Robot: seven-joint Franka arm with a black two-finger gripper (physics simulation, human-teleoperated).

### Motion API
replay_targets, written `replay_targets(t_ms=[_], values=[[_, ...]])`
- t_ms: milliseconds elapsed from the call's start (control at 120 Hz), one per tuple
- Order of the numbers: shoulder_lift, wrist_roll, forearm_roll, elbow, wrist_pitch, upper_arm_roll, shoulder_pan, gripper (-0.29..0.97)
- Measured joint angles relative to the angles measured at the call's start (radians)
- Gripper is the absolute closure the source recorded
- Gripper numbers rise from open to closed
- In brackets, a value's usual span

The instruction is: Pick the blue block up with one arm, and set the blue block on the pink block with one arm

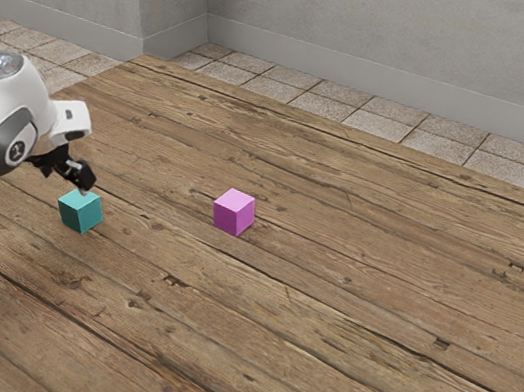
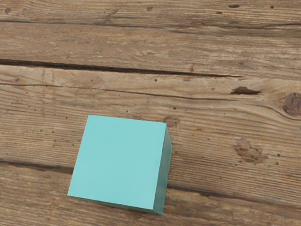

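Wood-plank bench [image 1: 333, 371] everywhere, so we went across it. At the exterior view's left, the white arm [image 1: 0, 125] came in with its black fingers [image 1: 81, 174] apart. They hung just above the blue block [image 1: 81, 211] and, as far as we could tell, did not touch it. The block read more teal than blue and sat flat on the bench near that left side.

In the wrist view the same block [image 2: 120, 160] lay under the hand, its sides a touch skewed to the plank lines. That was the first risk we judged. A descent without squaring up could land a fingertip on the top face or catch a corner, and the block would slide or twist out. The dark plank crack [image 2: 117, 69] beside it could snag a shoved block too.

Further right was the pink block [image 1: 234, 211], well apart from the blue one, with bare planks between and nothing to dodge. The second risk was carrying low, which could knock the pink block. Its top looked no bigger than the blue block's base, so an off-centre release could tip the blue one off.

Right of that we saw wide open bench with plenty of room to swing. The bench's far edge met grey tiles [image 1: 407, 120] and a wall [image 1: 403, 28], both well off and no concern for this move.
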Motion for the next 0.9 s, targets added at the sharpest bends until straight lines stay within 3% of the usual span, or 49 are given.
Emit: replay_targets(t_ms=[358,683,900], values=[[0.123,0.016,0.091,-0.010,0.171,0.004,0.032,0.02],[0.209,0.025,0.123,0.023,0.254,0.000,0.055,0.02],[0.280,0.029,0.140,0.076,0.282,-0.068,0.125,0.02]])
